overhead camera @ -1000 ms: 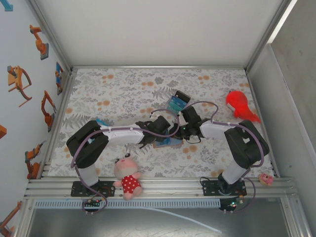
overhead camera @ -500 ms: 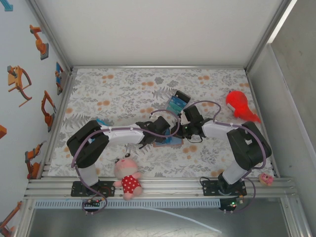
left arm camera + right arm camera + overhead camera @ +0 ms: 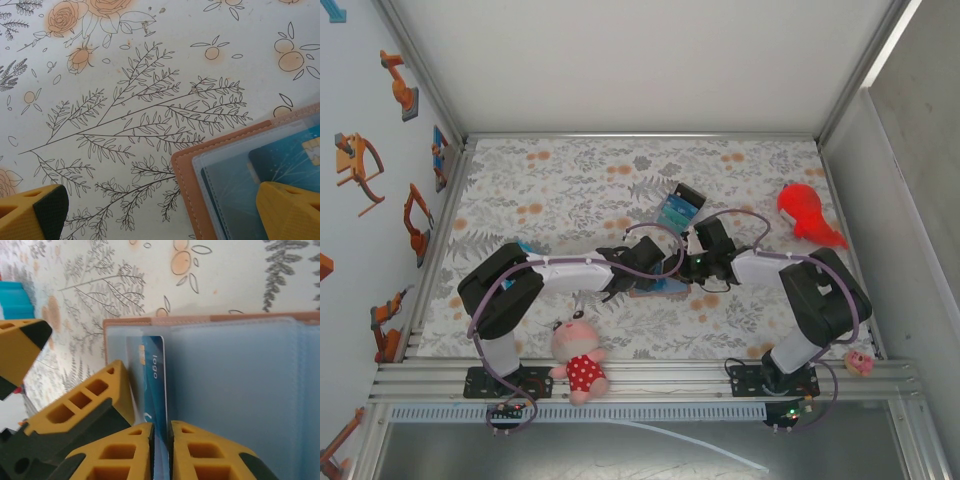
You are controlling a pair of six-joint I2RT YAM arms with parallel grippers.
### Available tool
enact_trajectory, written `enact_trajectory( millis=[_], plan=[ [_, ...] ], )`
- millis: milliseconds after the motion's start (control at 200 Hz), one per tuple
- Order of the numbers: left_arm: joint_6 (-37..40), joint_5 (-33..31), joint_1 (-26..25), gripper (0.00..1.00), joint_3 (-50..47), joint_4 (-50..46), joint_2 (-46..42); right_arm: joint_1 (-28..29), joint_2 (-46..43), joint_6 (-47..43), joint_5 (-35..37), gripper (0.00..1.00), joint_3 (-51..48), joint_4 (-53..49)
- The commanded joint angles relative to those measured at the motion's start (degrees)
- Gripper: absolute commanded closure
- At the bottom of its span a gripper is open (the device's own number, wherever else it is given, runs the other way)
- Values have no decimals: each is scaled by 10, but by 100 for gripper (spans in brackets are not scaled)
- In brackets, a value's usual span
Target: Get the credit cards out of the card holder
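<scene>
The card holder (image 3: pixel 651 290) lies open and flat on the flowered tabletop (image 3: pixel 570 180), about midway between the two arms, whose wrists meet over it. In the left wrist view its tan stitched border (image 3: pixel 186 165) frames clear plastic sleeves, with a blue credit card (image 3: pixel 295 155) inside one of them. The left fingers (image 3: pixel 287 210) are spread wide. One yellow tip rests on the sleeve at the card holder's corner, and the other (image 3: pixel 32 212) stands on the bare cloth, well to the side of the card holder and holding nothing. In the right wrist view the right fingers (image 3: pixel 120 455) are closed to a thin slit on the near edge of the same card (image 3: pixel 152 370), which sticks partway out of its sleeve toward them. The left arm's tip sits on the card holder just beside that card. A black, blue and teal striped block (image 3: pixel 678 207) lies just beyond the card holder. A red plush toy (image 3: pixel 807 215) sits well to the right of the card holder, and a doll in a red dotted dress (image 3: pixel 578 358) lies nearer the arm bases.
</scene>
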Motion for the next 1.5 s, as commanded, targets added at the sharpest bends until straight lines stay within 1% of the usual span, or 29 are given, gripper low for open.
enact_trajectory(
  millis=[0, 150, 300, 366, 476, 591, 801, 1197, 1497],
  plan=[
    [-1, 9, -2, 3, -10, -28, 13, -3, 15, 25, -31, 84, -8, 61],
    [-4, 13, -2, 3, -8, -26, 15, -3, 28, 29, -39, 81, -9, 80],
    [-8, 16, -2, 3, -8, -25, 15, -3, 38, 33, -44, 81, -11, 97],
    [-10, 16, -2, 3, -9, -25, 13, -3, 41, 32, -44, 82, -11, 98],
    [-14, 18, -1, 3, -12, -22, 9, -3, 44, 28, -35, 90, -10, 89],
    [-19, 20, 2, 3, -22, -14, 1, -4, 34, 10, -6, 100, -6, 49],
    [-18, 21, 9, 3, -36, -7, -9, -10, -10, -25, 35, 100, -3, -16],
    [-8, 11, 13, 3, -31, -7, -17, -13, -95, -88, 87, 100, 24, -131],
    [23, -2, 17, 3, -21, -6, -50, -14, -160, -171, 170, 100, 84, -248]
  ],
)
